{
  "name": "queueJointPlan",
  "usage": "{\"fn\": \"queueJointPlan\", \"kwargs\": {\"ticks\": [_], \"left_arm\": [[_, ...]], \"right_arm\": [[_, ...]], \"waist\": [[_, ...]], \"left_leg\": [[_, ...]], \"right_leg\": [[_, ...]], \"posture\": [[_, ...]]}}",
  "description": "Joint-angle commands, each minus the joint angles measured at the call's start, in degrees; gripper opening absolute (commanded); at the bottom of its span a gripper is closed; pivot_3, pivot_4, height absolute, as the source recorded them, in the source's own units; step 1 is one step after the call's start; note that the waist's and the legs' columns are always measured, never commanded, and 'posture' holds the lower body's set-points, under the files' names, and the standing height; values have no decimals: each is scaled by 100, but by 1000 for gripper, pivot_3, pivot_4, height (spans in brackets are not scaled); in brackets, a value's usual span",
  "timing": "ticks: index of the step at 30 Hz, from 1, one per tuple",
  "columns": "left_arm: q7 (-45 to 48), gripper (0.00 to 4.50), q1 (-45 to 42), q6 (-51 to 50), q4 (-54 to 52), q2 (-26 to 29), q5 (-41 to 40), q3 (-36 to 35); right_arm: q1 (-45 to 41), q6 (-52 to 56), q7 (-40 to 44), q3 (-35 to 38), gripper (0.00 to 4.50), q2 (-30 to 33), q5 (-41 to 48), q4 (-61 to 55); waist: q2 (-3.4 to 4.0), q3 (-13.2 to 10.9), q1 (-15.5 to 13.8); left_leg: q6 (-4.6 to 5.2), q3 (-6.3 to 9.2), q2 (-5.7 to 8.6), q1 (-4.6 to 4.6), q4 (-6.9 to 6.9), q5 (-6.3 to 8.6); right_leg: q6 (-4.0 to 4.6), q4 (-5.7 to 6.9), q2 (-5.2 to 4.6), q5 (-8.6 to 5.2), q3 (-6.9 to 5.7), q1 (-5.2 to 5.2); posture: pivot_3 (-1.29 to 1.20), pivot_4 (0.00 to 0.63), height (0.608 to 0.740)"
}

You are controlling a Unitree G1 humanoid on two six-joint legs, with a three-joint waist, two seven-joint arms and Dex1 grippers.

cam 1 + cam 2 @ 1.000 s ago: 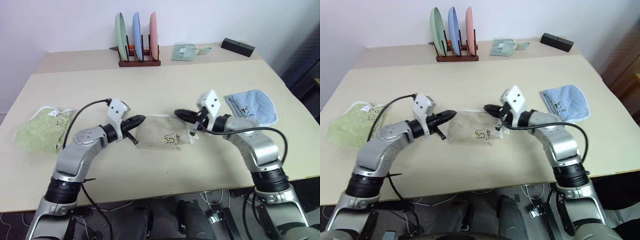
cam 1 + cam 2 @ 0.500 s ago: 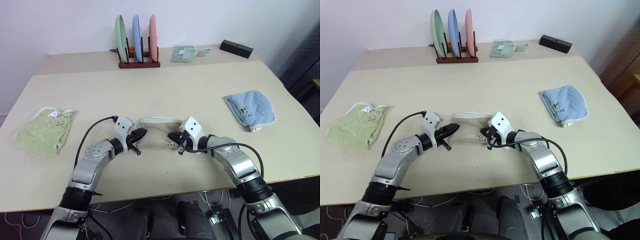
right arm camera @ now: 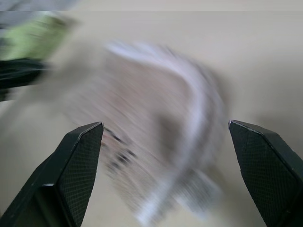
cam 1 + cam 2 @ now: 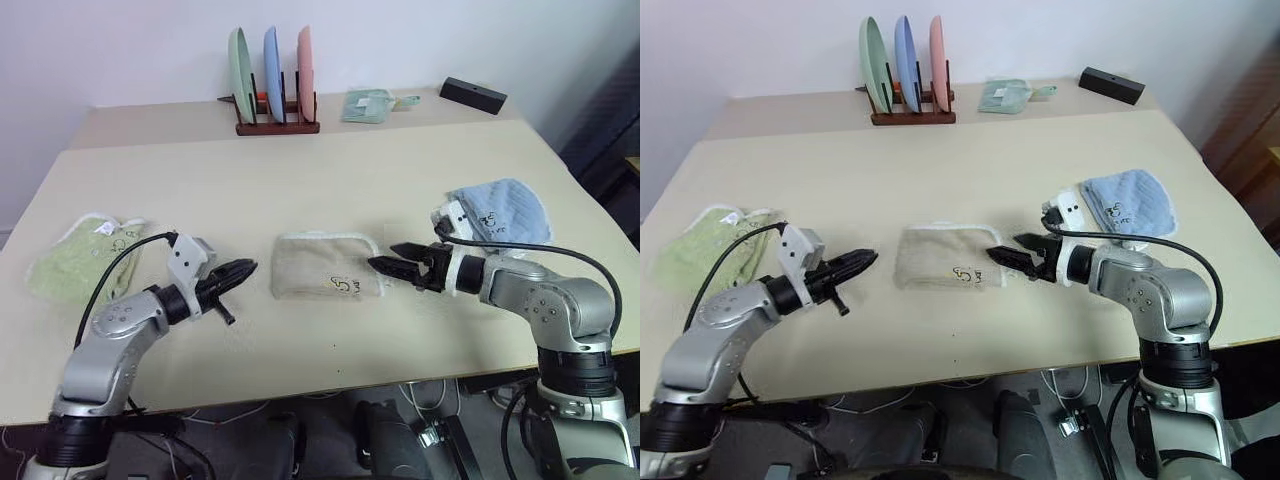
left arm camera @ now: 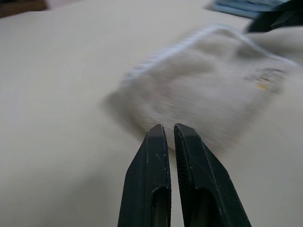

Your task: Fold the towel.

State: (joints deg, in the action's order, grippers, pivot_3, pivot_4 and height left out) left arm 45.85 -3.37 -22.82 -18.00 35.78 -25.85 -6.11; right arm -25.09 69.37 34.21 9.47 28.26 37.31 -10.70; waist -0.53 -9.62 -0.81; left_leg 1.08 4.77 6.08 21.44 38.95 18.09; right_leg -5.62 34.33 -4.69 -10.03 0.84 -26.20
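Left gripper [image 4: 243, 268] jaws closed; right gripper [image 4: 388, 258] jaws spread wide; tips face each other.

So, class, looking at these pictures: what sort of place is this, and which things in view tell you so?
Probably an indoor test or lab room set up like a home, not a real kitchen: a plain table against a bare wall, a plate rack at the back, and folded towels, beige, green and blue, laid out apart.
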Motion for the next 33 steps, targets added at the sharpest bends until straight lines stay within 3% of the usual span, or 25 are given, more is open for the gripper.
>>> {"fn": "queueJointPlan", "kwargs": {"ticks": [1, 10, 13, 19, 21, 28, 30, 33], "left_arm": [[209, 297, 133, 57, -338, 39, -259, -107], [111, 297, 156, 9, -454, -19, -211, -8], [80, 297, 198, 31, -549, -46, -184, 20], [-5, 297, 366, 12, -688, -51, -188, -10], [-43, 297, 408, 18, -718, -61, -192, -23], [-91, 297, 427, 85, -645, -91, -128, 29], [-82, 297, 334, 109, -523, -114, -99, 55], [-38, 297, 173, 172, -357, -171, -30, 170]], "right_arm": [[-77, 175, -326, 70, 4413, -187, 23, 155], [-507, 419, -832, -51, 4413, -1263, 149, 566], [-698, 514, -1035, 167, 3721, -1628, 268, 760], [-768, 761, -1285, 524, 746, -1881, 508, 681], [-794, 870, -1395, 793, 134, -1925, 668, 586], [-1190, 771, -1848, 2169, 134, -1697, 1371, 340], [-1606, 328, -2265, 2981, 134, -1289, 1402, 704], [-1850, -101, -2655, 3568, 134, -731, 1315, 1098]], "waist": [[0, 0, 13], [1, 0, 45], [2, -1, 38], [3, -1, 39], [4, -1, 42], [10, -5, 42], [20, -11, 26], [27, -14, -6]], "left_leg": [[0, -1, -1, -1, 0, 0], [-21, -2, -4, -2, -1, -12], [-22, -2, -3, -1, -1, -13], [-22, -2, -2, -1, -1, -13], [-21, -2, -2, -1, -1, -12], [0, -2, -2, -1, -1, 0], [1, -2, -2, -1, -1, 0], [-2, -2, 7, 1, -1, -2]], "right_leg": [[0, -1, 0, 0, 0, 2], [0, 3, 6, 0, 1, -5], [0, 3, 6, 0, 0, -3], [0, 3, 7, 0, 0, -4], [0, 3, 7, 0, -1, -4], [0, 3, 8, 0, -4, -4], [0, 4, 8, 0, -5, -5], [-1, 1, 7, 1, -9, -3]], "posture": [[0, 150, 740], [0, 150, 740], [0, 150, 740], [0, 150, 740], [0, 150, 740], [0, 150, 740], [0, 150, 740], [0, 150, 740]]}}
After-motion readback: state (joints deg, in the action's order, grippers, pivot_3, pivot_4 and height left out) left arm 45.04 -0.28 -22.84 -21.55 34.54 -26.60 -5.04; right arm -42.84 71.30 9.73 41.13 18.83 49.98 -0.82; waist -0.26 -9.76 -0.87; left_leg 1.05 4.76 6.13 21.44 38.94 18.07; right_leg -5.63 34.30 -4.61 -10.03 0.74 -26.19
